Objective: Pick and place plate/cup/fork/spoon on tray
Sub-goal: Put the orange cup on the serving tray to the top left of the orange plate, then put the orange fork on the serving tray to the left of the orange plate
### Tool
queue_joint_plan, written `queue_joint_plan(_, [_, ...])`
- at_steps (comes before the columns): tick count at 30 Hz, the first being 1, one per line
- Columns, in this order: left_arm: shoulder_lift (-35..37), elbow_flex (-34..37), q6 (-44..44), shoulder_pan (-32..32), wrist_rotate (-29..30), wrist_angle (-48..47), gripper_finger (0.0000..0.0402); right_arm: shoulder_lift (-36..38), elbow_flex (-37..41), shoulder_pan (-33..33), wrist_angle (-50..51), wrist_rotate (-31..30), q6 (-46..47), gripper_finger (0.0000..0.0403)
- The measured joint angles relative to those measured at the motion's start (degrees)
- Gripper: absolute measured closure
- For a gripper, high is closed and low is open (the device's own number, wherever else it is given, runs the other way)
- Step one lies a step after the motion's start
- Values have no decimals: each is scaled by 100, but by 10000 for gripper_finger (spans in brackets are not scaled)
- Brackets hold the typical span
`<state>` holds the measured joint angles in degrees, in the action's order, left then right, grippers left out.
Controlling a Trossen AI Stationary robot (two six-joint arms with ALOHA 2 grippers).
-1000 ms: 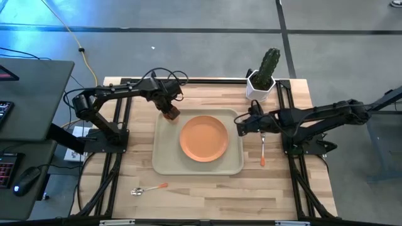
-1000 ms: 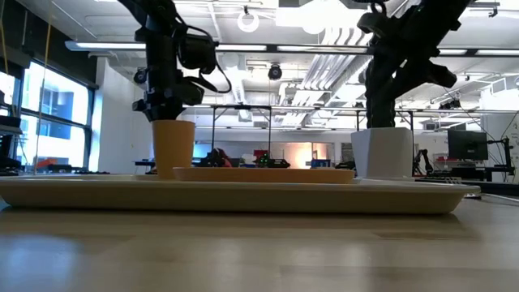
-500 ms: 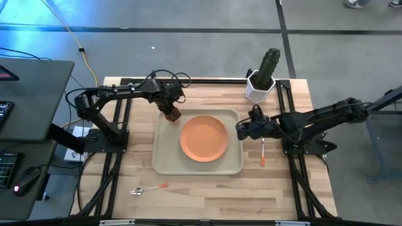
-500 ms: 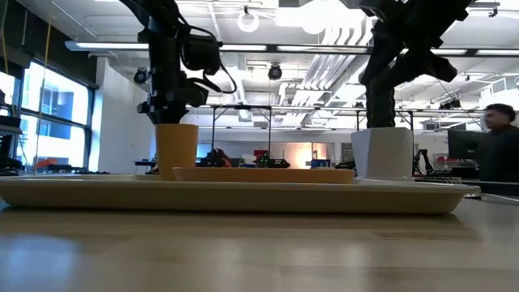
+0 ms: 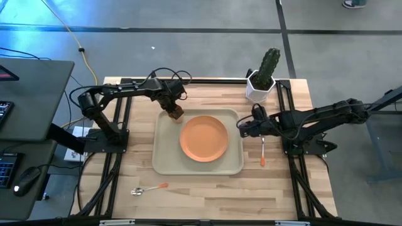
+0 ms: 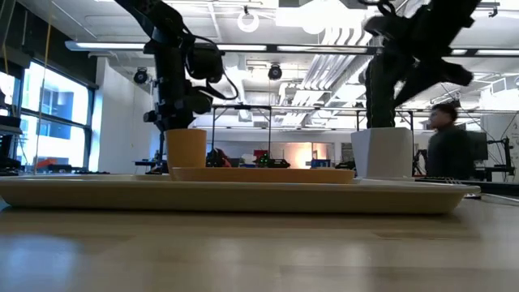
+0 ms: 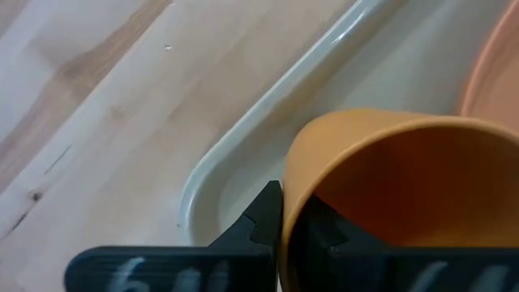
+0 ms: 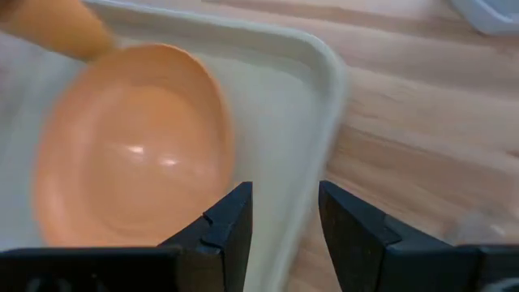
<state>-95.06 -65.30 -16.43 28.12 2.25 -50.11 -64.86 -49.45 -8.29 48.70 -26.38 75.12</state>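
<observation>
The orange cup (image 5: 175, 113) is over the far left corner of the cream tray (image 5: 164, 157), and my left gripper (image 5: 174, 108) is shut on it. The orange plate (image 5: 203, 138) lies flat in the middle of the tray. My right gripper (image 5: 241, 127) is open and empty at the tray's right rim (image 8: 324, 89). The fork (image 5: 262, 149) lies on the table to the right of the tray. The spoon (image 5: 149, 188) lies on the table near the front left. My left gripper pinches the cup's rim (image 7: 285, 174), one finger (image 7: 261, 223) outside the wall and the other finger (image 7: 320, 227) inside the cup. The fingers come from above, pointing down. The cup (image 6: 186, 149) stays upright; the tray's rim hides whether its base touches the tray.
A white pot with a cactus (image 5: 260, 85) stands at the table's far right, behind my right arm. A person (image 6: 444, 146) shows in the room beyond the table. Bare wood lies in front of the tray.
My left gripper has carried the cup a little toward the table's right edge, closer to the plate, and slightly down; the cup stays upright. The person in the room behind has come into the low view at its right side.
</observation>
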Motion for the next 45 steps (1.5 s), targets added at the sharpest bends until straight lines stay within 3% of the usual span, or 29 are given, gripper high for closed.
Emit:
queue_joint_plan(8, [37, 8, -242, -3, 17, -5, 366, -2, 0, 2, 674, 906, 613, 269])
queue_joint_plan(20, [52, -7, -146, 17, 147, -320, 264, -67, 0, 114, 959, 1679, 724, 269])
queue_joint_plan(28, [56, -501, -198, -151, 730, -998, 219, -350, 635, 118, 1453, 2527, 885, 268])
queue_joint_plan(32, [63, -760, -376, -330, 866, -1061, 209, -346, 1316, 177, 1258, 2605, 1083, 268])
queue_joint_plan(38, [63, -1146, -396, -539, 882, -1033, 206, -345, 1930, 269, 7, 2899, 993, 268])
queue_joint_plan(45, [63, -1589, -178, -547, 1070, -672, 206, -345, 1954, 417, 73, 2242, 860, 269])
